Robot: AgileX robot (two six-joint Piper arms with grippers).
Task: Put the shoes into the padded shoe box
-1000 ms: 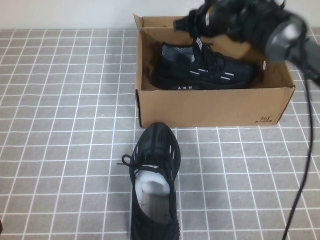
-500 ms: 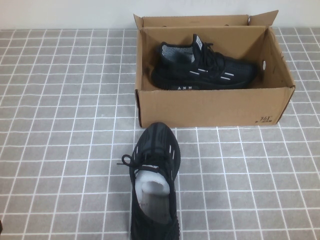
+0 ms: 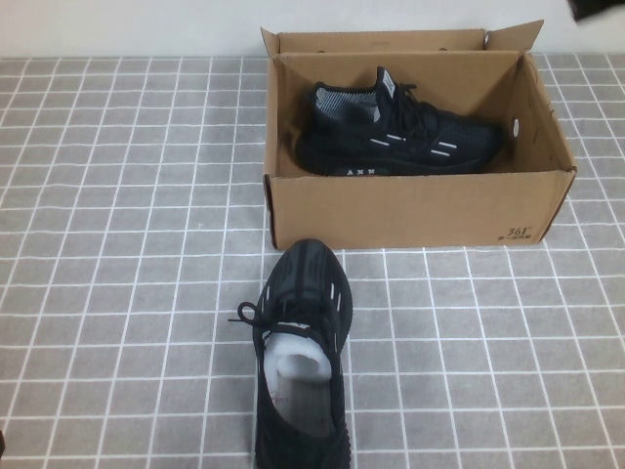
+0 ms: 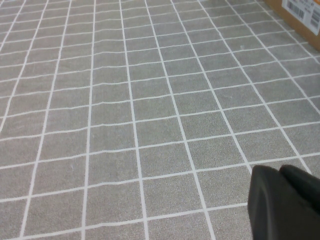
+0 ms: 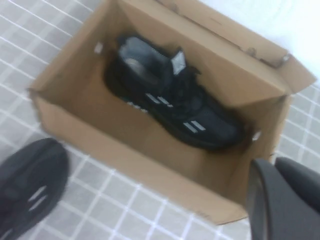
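The brown shoe box (image 3: 410, 205) stands open at the back of the table. One black sneaker (image 3: 400, 137) stands upright inside it, toe to the right. The other sneaker (image 3: 301, 352) stands on the tiles in front of the box, toe toward it, with white paper stuffing inside. My right gripper (image 5: 274, 165) hovers high off the box's right end, shut and empty; its view shows the box (image 5: 125, 150), the boxed sneaker (image 5: 175, 105) and the loose sneaker (image 5: 30, 175). My left gripper (image 4: 280, 172) is shut and empty, low over bare tiles.
The table is covered in grey tiles with white lines (image 3: 127, 244). A white wall runs behind the box. A corner of the box with a barcode label (image 4: 300, 12) shows in the left wrist view. A dark part of the right arm (image 3: 598, 8) shows at the high view's top right corner.
My right arm, which was over the box one second ago, has pulled away up and to the right, nearly out of the high view. Both sneakers and the box have stayed still.
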